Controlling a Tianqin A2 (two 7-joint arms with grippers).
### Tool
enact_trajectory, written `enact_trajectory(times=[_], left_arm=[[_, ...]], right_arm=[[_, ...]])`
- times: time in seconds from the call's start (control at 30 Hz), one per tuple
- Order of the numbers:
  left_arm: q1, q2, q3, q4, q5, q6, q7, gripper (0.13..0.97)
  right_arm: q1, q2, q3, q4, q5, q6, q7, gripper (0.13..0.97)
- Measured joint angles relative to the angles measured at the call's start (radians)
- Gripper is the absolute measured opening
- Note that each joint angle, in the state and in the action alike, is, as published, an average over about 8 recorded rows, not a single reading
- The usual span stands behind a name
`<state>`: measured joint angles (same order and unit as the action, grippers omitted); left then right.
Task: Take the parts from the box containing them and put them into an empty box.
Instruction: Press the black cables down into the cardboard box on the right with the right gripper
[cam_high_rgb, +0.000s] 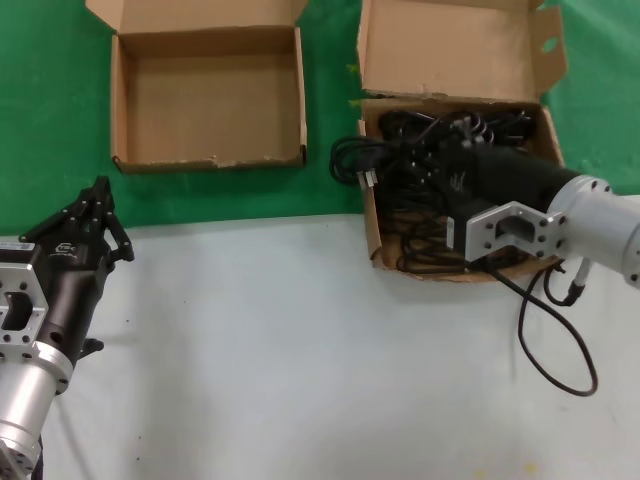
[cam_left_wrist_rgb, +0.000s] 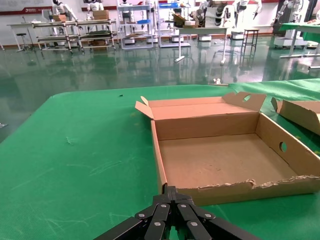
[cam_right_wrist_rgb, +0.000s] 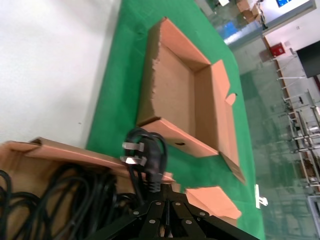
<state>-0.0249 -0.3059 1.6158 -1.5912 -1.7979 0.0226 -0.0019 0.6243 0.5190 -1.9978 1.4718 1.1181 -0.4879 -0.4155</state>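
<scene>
our right gripper (cam_high_rgb: 440, 160) reaches into the wider brown cardboard box with the notched flap (cam_high_rgb: 455, 50), its jaws pinching a looped black power cord (cam_right_wrist_rgb: 147, 157) whose plug end hangs over the box wall just ahead of the fingertips. we judge this the pickup. the squarish shallow brown cardboard box (cam_high_rgb: 130, 160) lies well apart, beyond that wall, bare inside. our left gripper (cam_high_rgb: 95, 205) waits over the counter (cam_high_rgb: 300, 350), pressed together.
</scene>
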Motion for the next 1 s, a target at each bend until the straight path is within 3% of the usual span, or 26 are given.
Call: enact_trajectory(times=[0.57,1.0], left_arm=[[0.0,0.0,0.0,0.0,0.0,0.0,0.0,0.145],[0.0,0.0,0.0,0.0,0.0,0.0,0.0,0.145]], right_arm=[[0.002,0.009,0.017,0.01,-0.053,-0.034,0.04,0.153],[0.024,-0.015,0.002,-0.031,-0.06,-0.035,0.03,0.257]])
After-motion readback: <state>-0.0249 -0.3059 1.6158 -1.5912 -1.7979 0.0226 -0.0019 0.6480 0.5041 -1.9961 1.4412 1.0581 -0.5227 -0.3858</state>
